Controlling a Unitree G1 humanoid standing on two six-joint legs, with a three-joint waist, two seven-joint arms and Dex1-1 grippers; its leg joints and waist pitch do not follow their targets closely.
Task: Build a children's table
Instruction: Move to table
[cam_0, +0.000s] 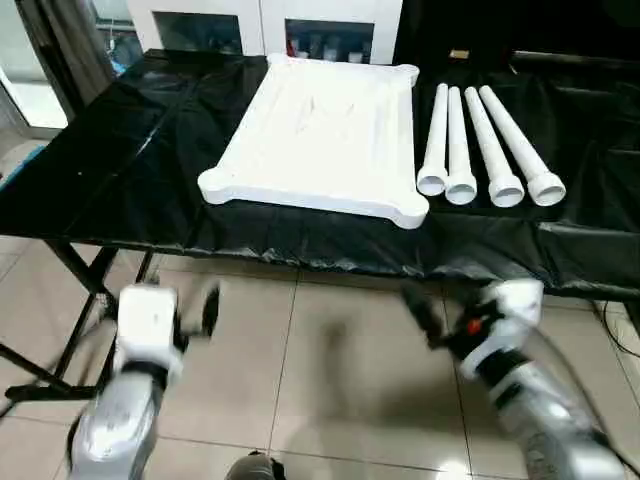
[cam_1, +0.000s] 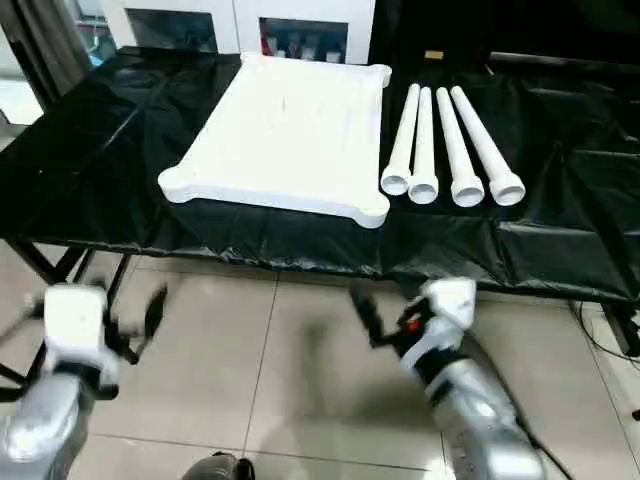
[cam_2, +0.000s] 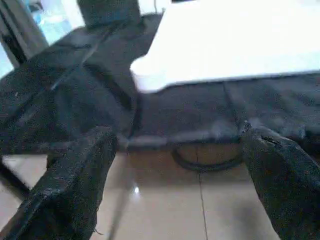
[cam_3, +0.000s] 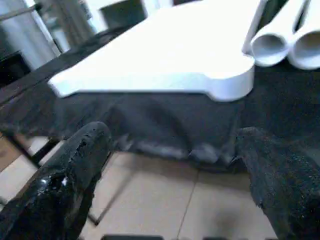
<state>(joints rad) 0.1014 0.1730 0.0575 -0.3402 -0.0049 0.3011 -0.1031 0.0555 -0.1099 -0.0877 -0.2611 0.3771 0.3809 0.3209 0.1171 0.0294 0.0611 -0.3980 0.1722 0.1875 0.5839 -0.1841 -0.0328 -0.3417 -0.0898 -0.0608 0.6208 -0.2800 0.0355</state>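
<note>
The white tabletop (cam_0: 320, 130) lies flat on a black-covered work table (cam_0: 120, 170), a rounded corner near each end of its front edge. Several white tapered legs (cam_0: 485, 145) lie side by side to its right, open ends toward me. Both arms are held over the floor in front of the work table, grippers a little above the height of its top. In the left wrist view, my left gripper (cam_2: 177, 137) is open with nothing between its fingers, facing the tabletop's near-left corner (cam_2: 150, 75). My right gripper (cam_3: 172, 132) is open and empty too, facing the near-right corner (cam_3: 230, 82) and two leg ends (cam_3: 272, 47).
A white cabinet with glass doors (cam_0: 260, 25) stands behind the work table. Black folding frame legs (cam_0: 80, 270) run under the table's left side. The tiled floor (cam_0: 330, 380) lies beneath both arms, and a cable (cam_0: 615, 330) trails at the far right.
</note>
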